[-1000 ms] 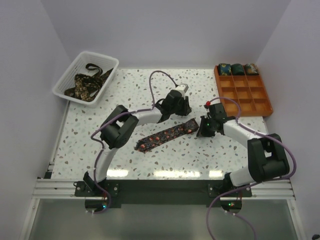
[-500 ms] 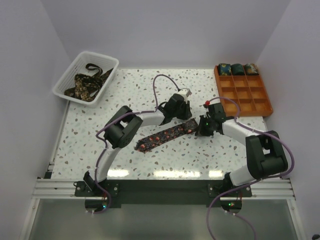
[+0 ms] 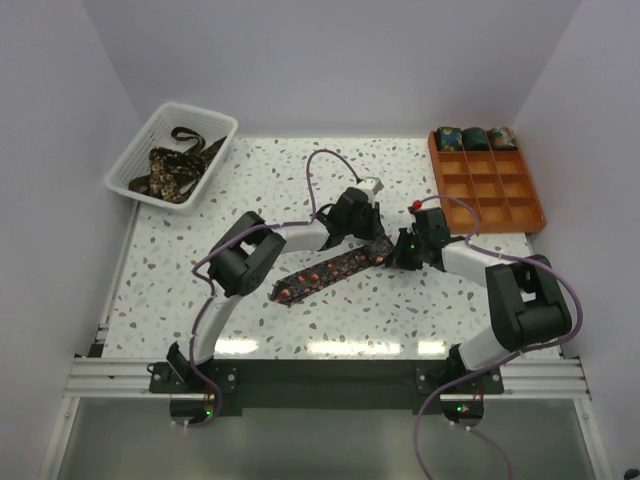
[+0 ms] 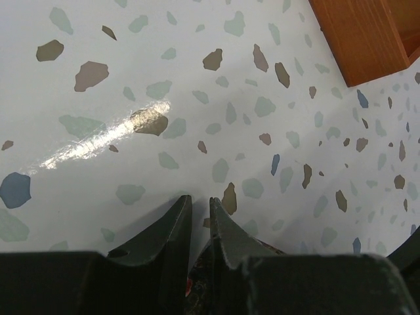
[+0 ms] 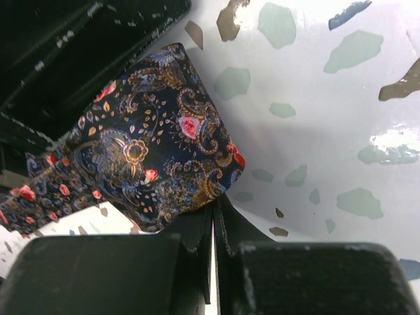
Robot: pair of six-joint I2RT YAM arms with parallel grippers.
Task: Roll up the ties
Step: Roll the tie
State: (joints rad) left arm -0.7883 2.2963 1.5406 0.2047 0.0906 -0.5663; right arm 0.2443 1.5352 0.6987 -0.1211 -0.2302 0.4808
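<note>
Tie (image 3: 330, 271), folded end under L tool (image 4: 197, 209), narrow gap, grip unclear, R tool (image 5: 214, 216) closed, tips at fold

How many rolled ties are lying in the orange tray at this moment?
3. All are in the far row of the tray: the left roll, the middle roll and the right roll. The other compartments look empty, so none seems hidden.

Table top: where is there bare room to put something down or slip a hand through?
Bare speckled table lies between the white basket and orange tray, and along the near edge below the tie. Crowded: the centre, where the left claw and right claw meet at the tie's end.
</note>
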